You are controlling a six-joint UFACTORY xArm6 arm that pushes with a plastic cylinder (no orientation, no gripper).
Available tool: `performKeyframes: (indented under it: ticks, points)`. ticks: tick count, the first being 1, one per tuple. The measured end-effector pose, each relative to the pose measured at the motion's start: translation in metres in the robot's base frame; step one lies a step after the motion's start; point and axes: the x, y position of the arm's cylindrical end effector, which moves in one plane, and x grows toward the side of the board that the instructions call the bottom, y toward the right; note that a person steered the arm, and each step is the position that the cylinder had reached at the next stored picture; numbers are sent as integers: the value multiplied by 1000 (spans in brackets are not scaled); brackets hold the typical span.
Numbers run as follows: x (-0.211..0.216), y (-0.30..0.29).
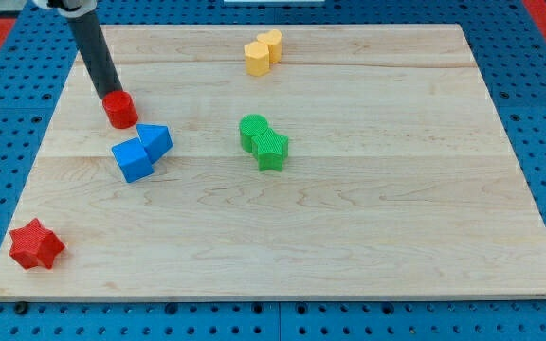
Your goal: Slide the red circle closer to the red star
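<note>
Near the board's top-left corner, the rod's tip [109, 97] touches the red circle [120, 111], an upright round block with no telling direction. It grips nothing. The red star [35, 244] lies flat by the bottom-left corner, well apart.

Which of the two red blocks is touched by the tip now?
The red circle near the view's upper left; my tip presses its upper-left edge. The red star lies apart at the lower-left corner.
</note>
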Motion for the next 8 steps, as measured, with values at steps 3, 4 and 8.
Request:
performKeyframes:
  ticks: [3, 4, 8]
  points:
    - [3, 12]
    - [0, 43]
    - [5, 58]
